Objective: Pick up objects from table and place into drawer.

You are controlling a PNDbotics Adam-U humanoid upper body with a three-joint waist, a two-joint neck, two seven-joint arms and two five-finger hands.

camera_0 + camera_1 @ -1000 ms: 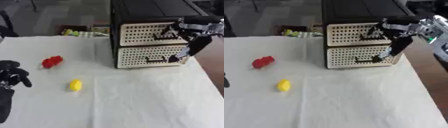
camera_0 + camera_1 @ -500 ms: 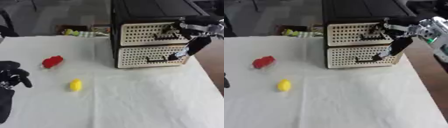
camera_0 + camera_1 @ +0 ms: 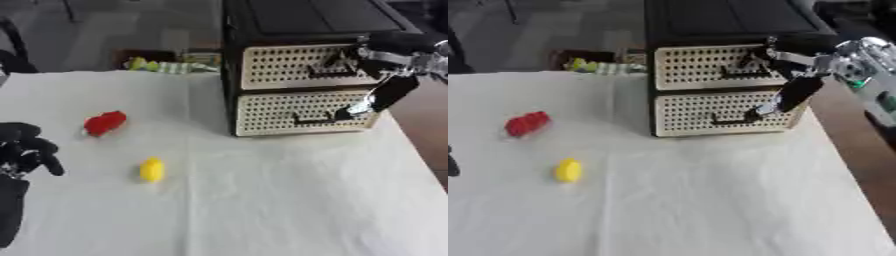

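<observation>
- Progress: neither drawer of the drawer unit (image 3: 302,90), upper right of the frame, stands open, and both objects lie on the table (image 3: 262,200); judged from this, nothing has been stowed and the task is at its opening step.
- Right hand (image 3: 378,75): it enters from the right edge and sits against the unit's front. Dark fingers (image 3: 339,56) reach to the handle of the upper drawer (image 3: 302,67), while a longer dark part slants down over the right end of the lower drawer (image 3: 302,113). Whether the fingers are hooked round the handle cannot be told.
- Left hand (image 3: 24,150): idle at the lower left edge, fingers curled, holding nothing.
- Red object (image 3: 104,123): left of centre, lumpy and bright red, well apart from the unit.
- Yellow object (image 3: 151,169): below and right of the red one, small, smooth, oval, lying on the white cloth.
- Remaining, as a judgement: pull a drawer out, then carry each object in.
</observation>
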